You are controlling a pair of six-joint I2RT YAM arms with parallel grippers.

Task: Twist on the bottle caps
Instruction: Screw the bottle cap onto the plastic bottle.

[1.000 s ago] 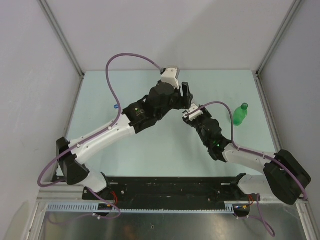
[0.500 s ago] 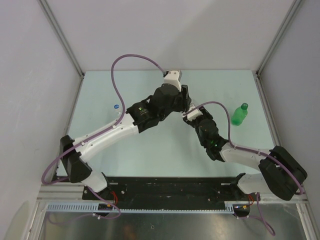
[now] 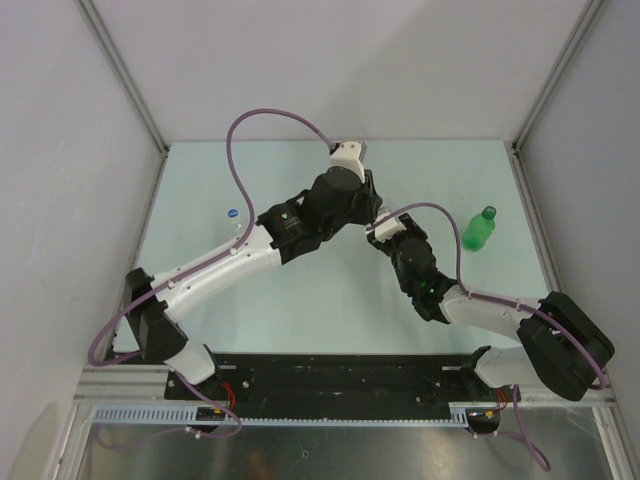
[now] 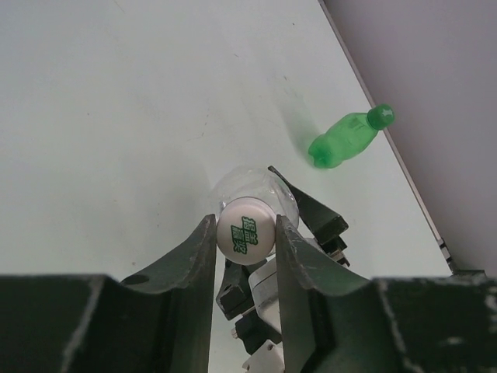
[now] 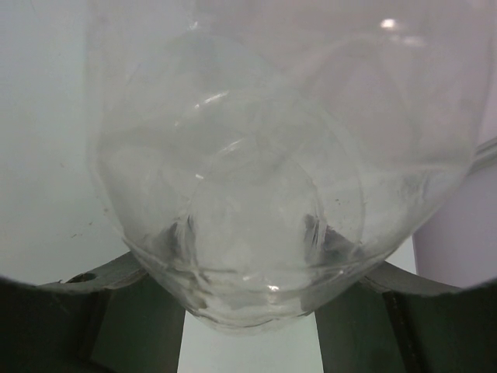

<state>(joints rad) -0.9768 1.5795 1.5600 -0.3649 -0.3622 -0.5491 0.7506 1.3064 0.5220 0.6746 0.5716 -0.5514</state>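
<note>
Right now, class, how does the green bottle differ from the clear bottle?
Colour: the green bottle is translucent green, while the clear bottle is colourless.
Support: the green bottle rests on the table, free of both arms. The clear bottle sits between the right gripper's fingers.
Cap: the green bottle wears a green cap. The clear bottle's white cap is pinched by the left gripper.
Both are small plastic bottles.

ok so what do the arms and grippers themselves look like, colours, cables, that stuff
The left arm and right arm each have white links between chunky black joints, on black bases. A purple cable loops along each arm to its wrist. The left gripper and right gripper have plain dark grey fingers.
</note>
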